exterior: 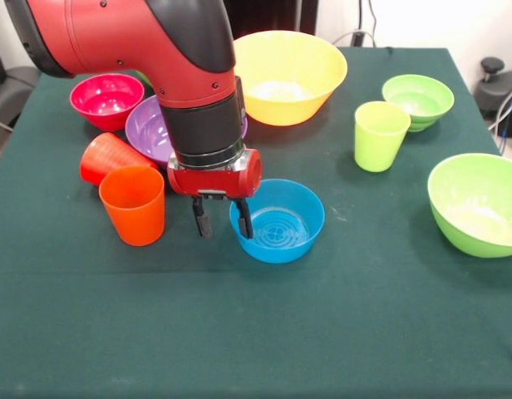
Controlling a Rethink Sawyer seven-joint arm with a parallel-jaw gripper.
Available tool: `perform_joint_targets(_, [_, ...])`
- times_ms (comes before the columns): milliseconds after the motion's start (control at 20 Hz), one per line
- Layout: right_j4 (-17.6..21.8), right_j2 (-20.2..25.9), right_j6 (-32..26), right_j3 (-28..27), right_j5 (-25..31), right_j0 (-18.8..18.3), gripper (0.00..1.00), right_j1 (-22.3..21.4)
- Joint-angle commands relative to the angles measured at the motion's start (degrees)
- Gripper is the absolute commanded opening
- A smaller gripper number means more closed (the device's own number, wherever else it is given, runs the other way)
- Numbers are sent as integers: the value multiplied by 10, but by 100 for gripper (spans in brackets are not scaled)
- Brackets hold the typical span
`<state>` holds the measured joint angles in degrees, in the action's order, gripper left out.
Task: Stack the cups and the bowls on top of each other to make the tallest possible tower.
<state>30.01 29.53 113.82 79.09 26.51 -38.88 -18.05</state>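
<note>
Nothing is stacked yet. At lower centre the tool [224,221] hangs released, its fingers straddling the blue bowl's [278,222] left rim, the orange cup [134,204] upright at left. Farther up the frame, the other cups and bowls sit scattered singly across the counter [256,332].

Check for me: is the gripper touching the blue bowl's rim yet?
Cannot tell. In the front view one finger of the gripper overlaps the blue bowl at its near-left rim, but that single view cannot separate contact from overlap.

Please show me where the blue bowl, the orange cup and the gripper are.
blue bowl [281,226]: front view, on its inner bottom.
orange cup [135,209]: front view, on its outer wall.
gripper [224,221]: front view, midway between its fingertips.
</note>
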Motion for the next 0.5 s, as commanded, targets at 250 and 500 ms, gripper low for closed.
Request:
perform_joint_targets(250, [45, -5, -113, -3, 61, 9, 100, -6])
perform_joint_targets(500, [45, -12, -92, 43, 53, 16, 100, -45])
